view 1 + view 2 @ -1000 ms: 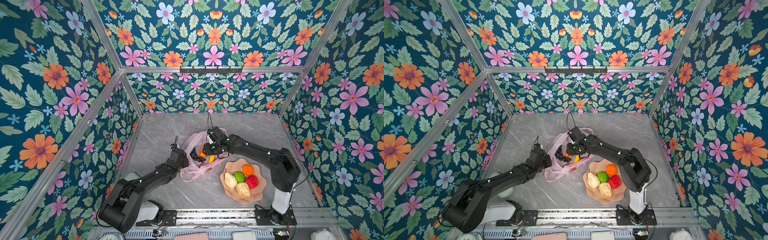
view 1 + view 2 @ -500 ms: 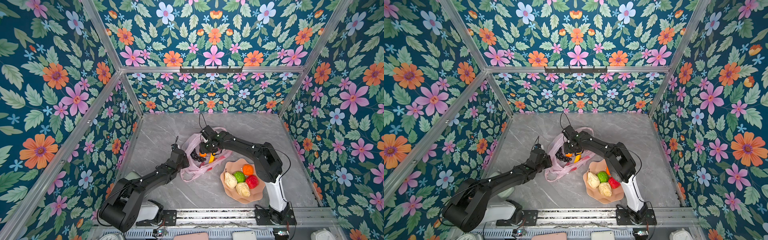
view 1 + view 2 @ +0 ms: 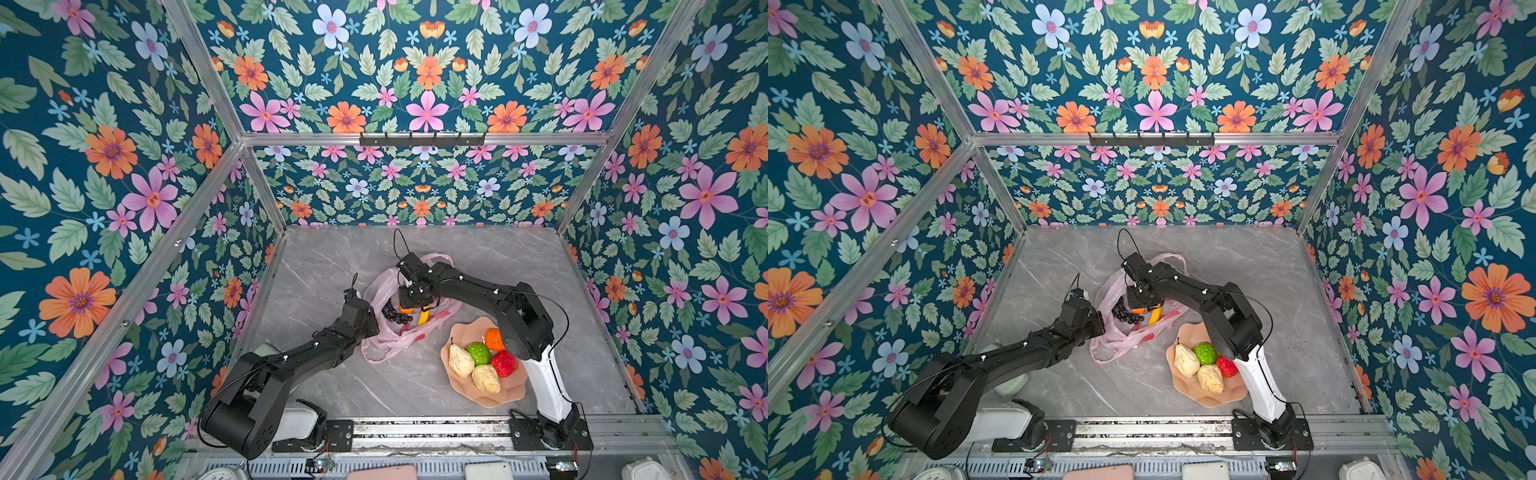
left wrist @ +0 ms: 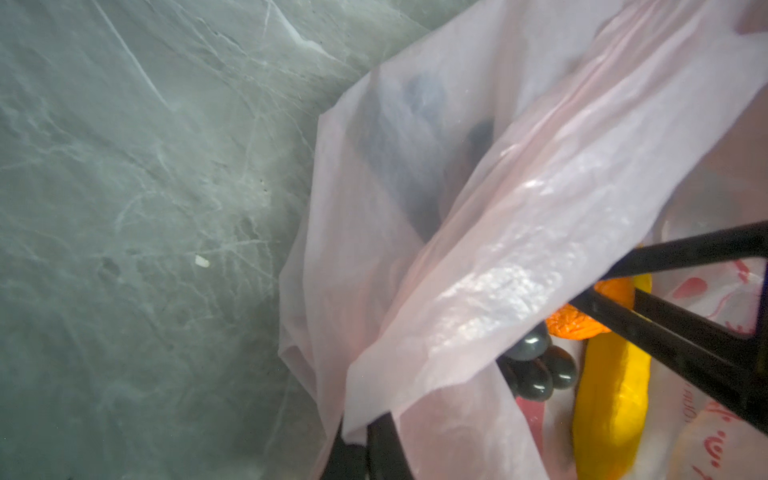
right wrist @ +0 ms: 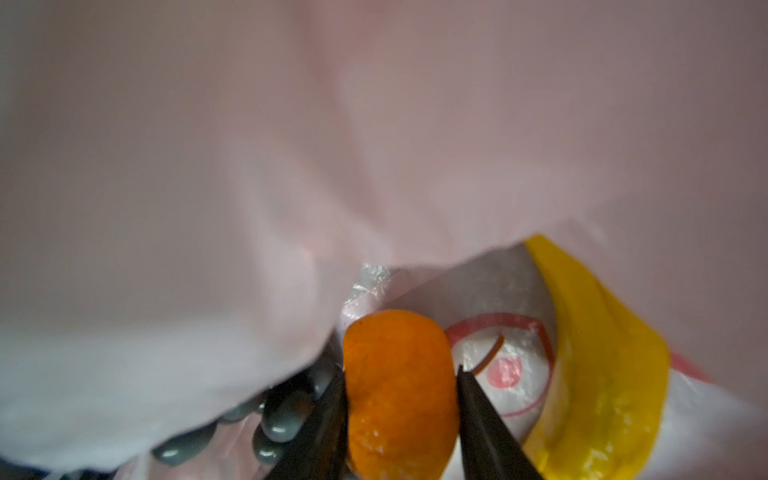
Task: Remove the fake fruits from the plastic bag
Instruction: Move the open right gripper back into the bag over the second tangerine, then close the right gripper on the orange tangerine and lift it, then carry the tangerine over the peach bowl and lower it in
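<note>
The pink plastic bag [image 3: 386, 345] [image 3: 1113, 345] lies crumpled mid-table with its mouth held up. My left gripper [image 3: 371, 328] [image 4: 365, 449] is shut on the bag's [image 4: 498, 232] near edge film. My right gripper [image 3: 411, 305] [image 5: 401, 372] reaches inside the bag, its fingers pressed on both sides of an orange [image 5: 399, 390] [image 4: 582, 320]. Beside the orange, inside the bag, lie the yellow banana [image 5: 602, 374] [image 3: 423, 318] and the dark grape bunch [image 5: 282, 415] [image 3: 395, 316]. Most of the right gripper is in plain view from above.
A peach scalloped plate [image 3: 498, 401] at the front right holds an orange [image 3: 493, 338], a green fruit [image 3: 478, 353], a red fruit [image 3: 503, 362] and two cream lumps [image 3: 460, 360]. The right arm's elbow hangs over the plate's far edge. Floral walls surround the grey table.
The right gripper moved a little left, deeper into the bag, and narrowed onto the orange; its elbow swung left. The left arm kept still, holding the bag.
</note>
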Controlling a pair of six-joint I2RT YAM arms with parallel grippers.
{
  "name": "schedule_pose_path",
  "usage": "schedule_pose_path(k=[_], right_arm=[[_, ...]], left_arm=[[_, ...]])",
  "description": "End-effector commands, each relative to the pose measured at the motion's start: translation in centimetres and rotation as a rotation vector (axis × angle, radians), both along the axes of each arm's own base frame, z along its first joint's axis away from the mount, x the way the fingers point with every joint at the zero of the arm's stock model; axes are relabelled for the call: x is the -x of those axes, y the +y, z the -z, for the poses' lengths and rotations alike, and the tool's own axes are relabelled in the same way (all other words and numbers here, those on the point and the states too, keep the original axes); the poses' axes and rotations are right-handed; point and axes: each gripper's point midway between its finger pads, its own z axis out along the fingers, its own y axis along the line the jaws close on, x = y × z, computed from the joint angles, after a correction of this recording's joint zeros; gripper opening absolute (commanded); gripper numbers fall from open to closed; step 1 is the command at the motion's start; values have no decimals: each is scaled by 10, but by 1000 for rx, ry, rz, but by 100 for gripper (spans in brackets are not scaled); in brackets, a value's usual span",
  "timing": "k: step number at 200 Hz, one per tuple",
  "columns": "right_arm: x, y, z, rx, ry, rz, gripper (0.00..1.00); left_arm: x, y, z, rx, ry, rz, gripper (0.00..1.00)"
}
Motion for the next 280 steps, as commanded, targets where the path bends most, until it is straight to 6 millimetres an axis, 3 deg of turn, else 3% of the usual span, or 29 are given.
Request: schedule_pose_path(k=[1,60,118,148,187,189,202,238,280], right_arm=[[2,-1,-6,5,-7,-12,40],[13,-10,-39,4,-57,-37,39],[45,-37,-77,56,-91,-60,38],[73,-68,-90,174,-94,-65,38],[115,-123,-91,322,-59,-24,37],[117,-126,-99,309,-73,-20,37],[129,-143,-101,340,-70,5,37],[158,-184,-98,417,-23,62,37],[186,-214,-87,462,42,109,37]], left_arm=[[-2,-2,-1,3,-10,9,0],[-2,-1,-3,0,-14,5,0],[-1,-1,-3,-1,-15,5,0],[0,1,-3,-3,-18,3,0],[0,1,-2,-3,-18,5,0],[0,1,-2,-4,-19,5,0],[0,0,-2,-3,-18,8,0],[0,-2,-1,4,-14,14,0],[0,-1,-4,1,-18,14,0]])
